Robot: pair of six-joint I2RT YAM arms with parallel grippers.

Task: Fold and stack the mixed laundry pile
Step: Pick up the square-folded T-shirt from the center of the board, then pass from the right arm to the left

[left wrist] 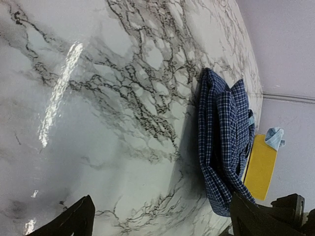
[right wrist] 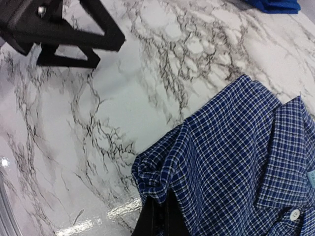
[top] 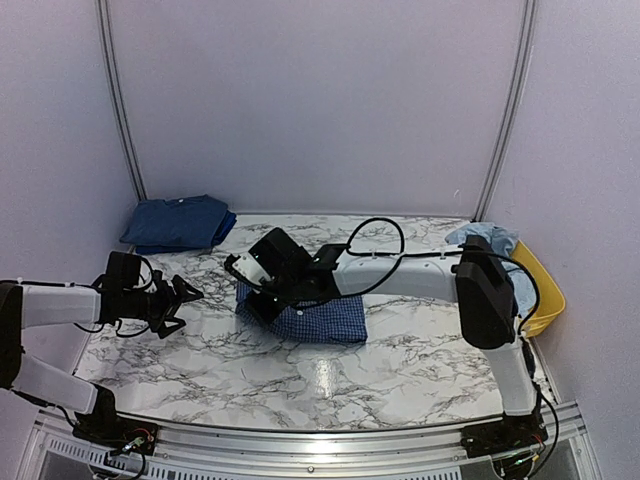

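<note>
navy small-check cloth shirt (top: 318, 318) at tips of right gripper (top: 258, 303), folded dark-blue garment (top: 180, 222) behind-left of it, yellow plastic tub (top: 545, 295) well right

We hold our left arm (top: 60, 305) low and nearly level, reaching rightward with the wrist straight. The left gripper (top: 188, 308) stands with its jaws spread wide, gripping nothing. Our right arm (top: 485, 290) climbs from its base to a raised elbow, then stretches its forearm leftward with the wrist bent down. The right gripper (right wrist: 160, 221) is pinched tight, seemingly on a bunched edge of the checked shirt (right wrist: 231, 162), though our fingertips are mostly hidden.
</note>
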